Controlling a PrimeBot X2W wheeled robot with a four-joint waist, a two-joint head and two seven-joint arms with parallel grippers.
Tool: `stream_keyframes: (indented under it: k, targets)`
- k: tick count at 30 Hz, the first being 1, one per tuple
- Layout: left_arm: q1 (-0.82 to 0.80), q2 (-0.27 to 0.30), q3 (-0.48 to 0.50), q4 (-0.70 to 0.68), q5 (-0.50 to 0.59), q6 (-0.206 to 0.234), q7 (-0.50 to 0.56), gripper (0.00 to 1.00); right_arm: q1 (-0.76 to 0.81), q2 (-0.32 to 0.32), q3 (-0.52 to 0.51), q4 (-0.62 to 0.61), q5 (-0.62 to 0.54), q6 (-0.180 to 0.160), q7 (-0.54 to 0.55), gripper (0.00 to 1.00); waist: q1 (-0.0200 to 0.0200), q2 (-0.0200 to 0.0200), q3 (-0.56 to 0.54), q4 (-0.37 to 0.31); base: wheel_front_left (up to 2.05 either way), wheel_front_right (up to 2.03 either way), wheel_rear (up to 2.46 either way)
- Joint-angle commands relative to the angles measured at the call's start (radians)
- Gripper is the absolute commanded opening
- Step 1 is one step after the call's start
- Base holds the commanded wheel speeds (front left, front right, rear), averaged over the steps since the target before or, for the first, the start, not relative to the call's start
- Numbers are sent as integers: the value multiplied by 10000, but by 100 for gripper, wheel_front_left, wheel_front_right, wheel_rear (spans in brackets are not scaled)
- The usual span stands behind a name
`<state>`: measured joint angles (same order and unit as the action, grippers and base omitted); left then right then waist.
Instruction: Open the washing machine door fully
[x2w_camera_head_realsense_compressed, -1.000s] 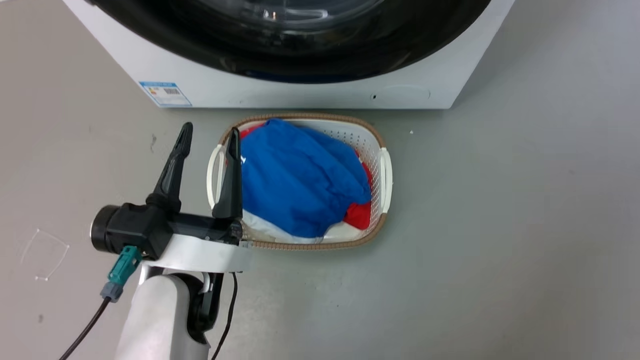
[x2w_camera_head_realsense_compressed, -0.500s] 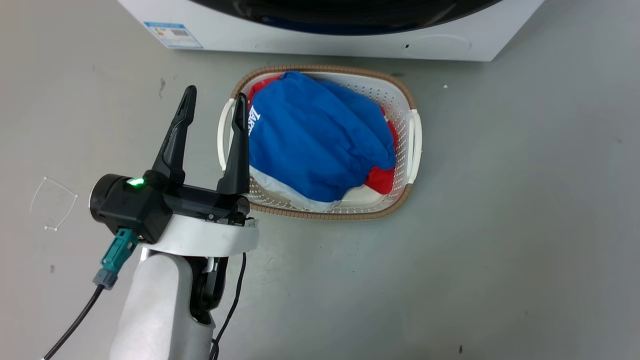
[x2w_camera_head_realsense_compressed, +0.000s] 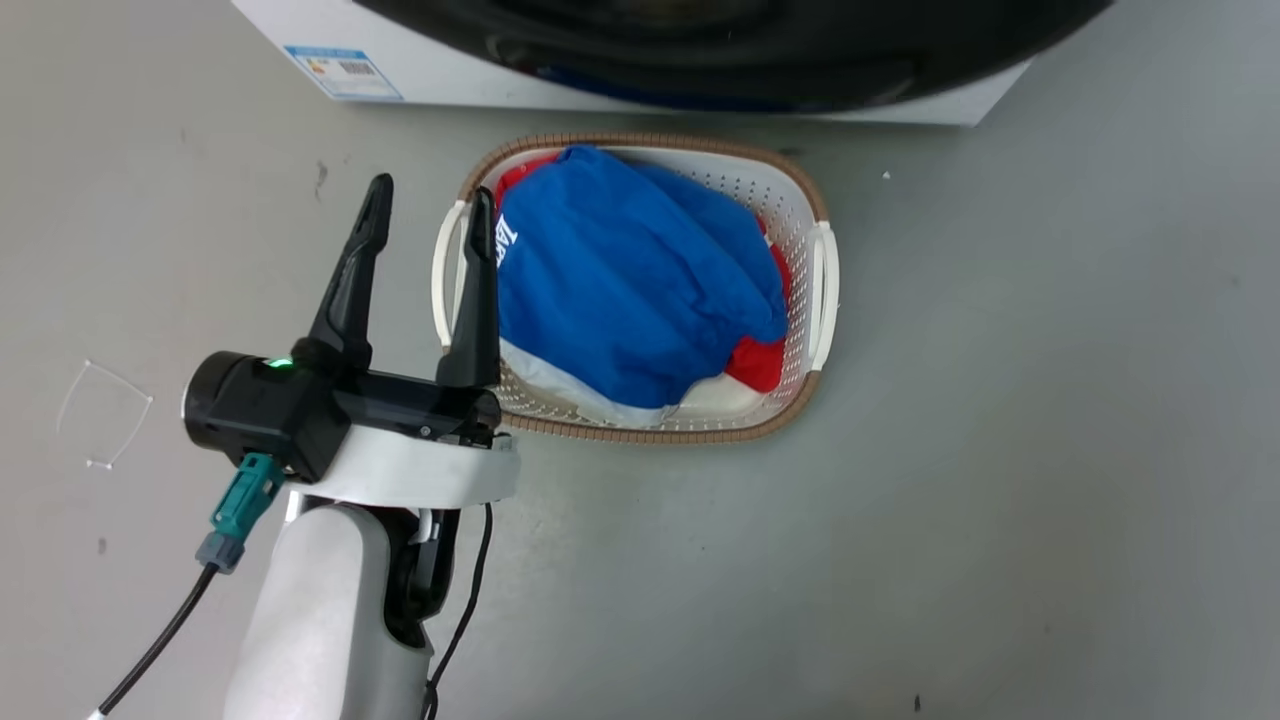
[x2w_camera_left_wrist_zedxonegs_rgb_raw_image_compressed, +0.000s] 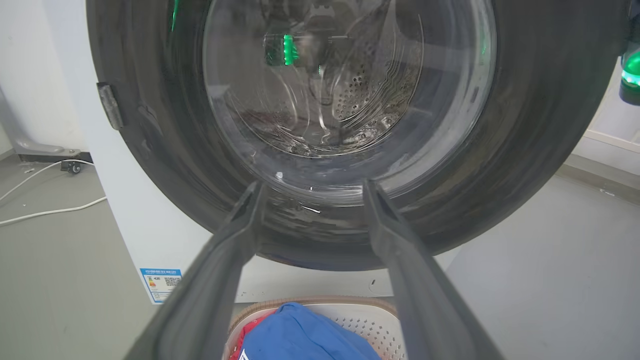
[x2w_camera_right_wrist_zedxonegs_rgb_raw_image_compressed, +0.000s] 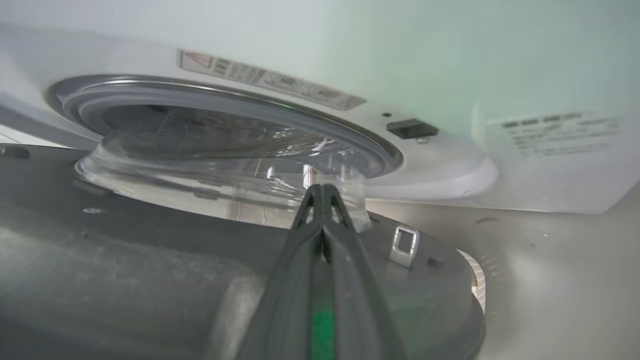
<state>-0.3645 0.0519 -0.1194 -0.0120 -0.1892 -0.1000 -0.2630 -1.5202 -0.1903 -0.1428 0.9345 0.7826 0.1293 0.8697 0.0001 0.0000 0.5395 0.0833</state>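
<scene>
Part of the job looks done, the greater part not. The washing machine door (x2w_camera_left_wrist_zedxonegs_rgb_raw_image_compressed: 530, 130) is off its catch and hangs ajar in front of the washing machine (x2w_camera_left_wrist_zedxonegs_rgb_raw_image_compressed: 150, 215), yet it faces almost straight out into the room. In the right wrist view there is open air between the door's inner face and the grey gasket (x2w_camera_right_wrist_zedxonegs_rgb_raw_image_compressed: 225, 97) round the drum mouth. The glass bowl (x2w_camera_right_wrist_zedxonegs_rgb_raw_image_compressed: 200, 175) still reaches partly into that opening, and the silver latch hook (x2w_camera_right_wrist_zedxonegs_rgb_raw_image_compressed: 403, 245) stands free of the black slot (x2w_camera_right_wrist_zedxonegs_rgb_raw_image_compressed: 412, 128). The right gripper (x2w_camera_right_wrist_zedxonegs_rgb_raw_image_compressed: 320, 191) is in that gap, its two fingers pressed flat together with nothing between them. Its tips are up by the foot of the bowl, though I cannot tell whether they touch it. The left gripper (x2w_camera_head_realsense_compressed: 431, 190) hangs low, fingers spread wide and empty, just beside the laundry basket (x2w_camera_head_realsense_compressed: 650, 436) of blue and red clothes on the floor (x2w_camera_head_realsense_compressed: 1000, 500). What is left, I reckon, is the long swing outward until the door lies fully back.
</scene>
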Motion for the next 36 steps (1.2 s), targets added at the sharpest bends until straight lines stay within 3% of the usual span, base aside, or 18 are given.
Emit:
stream_keyframes:
  k: [1, 10, 24, 29, 36]
  targets:
    - [138, -18, -7, 92, 37, -30, -26, 100, 549, 207, -65, -49, 120, 25, 276, 0, -1, 0, -333, -41, 0, 0, 0]
    - [915, -19, 73, 449, 77, -89, -26, 100, 2357, 694, -509, -599, 331, 25, 1418, 0, -1, 0, -1593, -180, 0, 0, 0]
    - [2025, -18, -184, 1069, -88, -79, -26, 100, 5385, 1410, -531, -1713, 1185, 25, 2345, 0, -1, 0, -3444, -224, 0, 0, 0]
    - [2383, -15, -339, 1307, -140, -106, -26, 100, 6256, 1441, 486, -1854, 2359, 25, 2487, 0, -1, 0, -3907, -162, 0, 0, 0]
    - [2614, -15, -504, 1547, -86, -156, -26, 100, 7285, 1442, 2617, -2225, 4320, 25, 1840, 0, -1, 0, -4245, -116, 0, 0, 0]
